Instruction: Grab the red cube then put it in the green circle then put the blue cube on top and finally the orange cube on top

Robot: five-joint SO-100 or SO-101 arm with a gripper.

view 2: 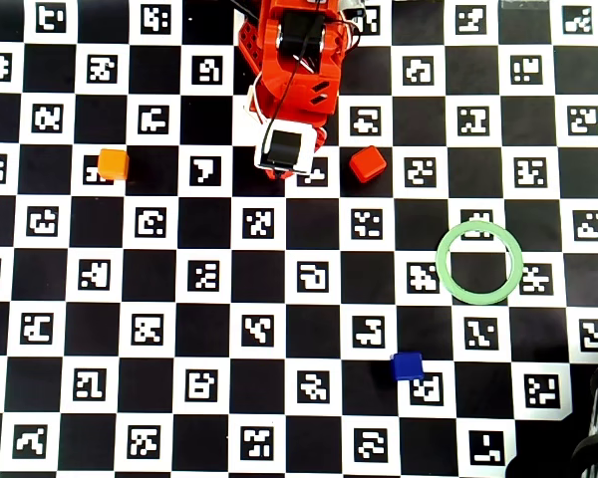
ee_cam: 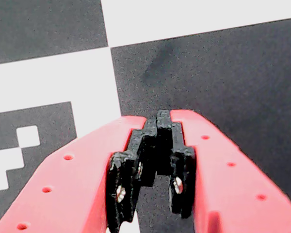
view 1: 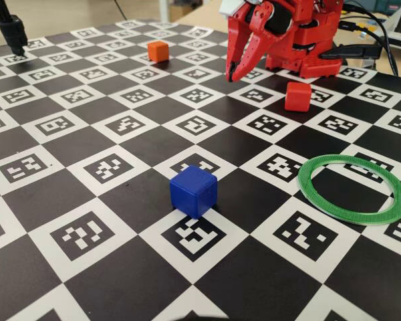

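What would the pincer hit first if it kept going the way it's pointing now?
Probably just the board. The pincer points down at the checkered surface, closed and empty, and the wrist view shows only bare squares ahead. The red cube sits off to its right in the fixed view, out of that line.

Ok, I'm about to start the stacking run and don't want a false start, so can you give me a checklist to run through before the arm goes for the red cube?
1. End effector empty: ok, fingers closed on nothing in the wrist view.
2. End effector open for a grasp: not ok, it is shut.
3. Red cube free to grab: ok, it sits alone on the board, just right of the arm in the overhead view.
4. Green circle clear: ok, only board shows inside it.
5. Blue cube and orange cube out of the way: ok, both lie off the line from the red cube to the ring.
6. Cubes unstacked: ok, all three stand separately.
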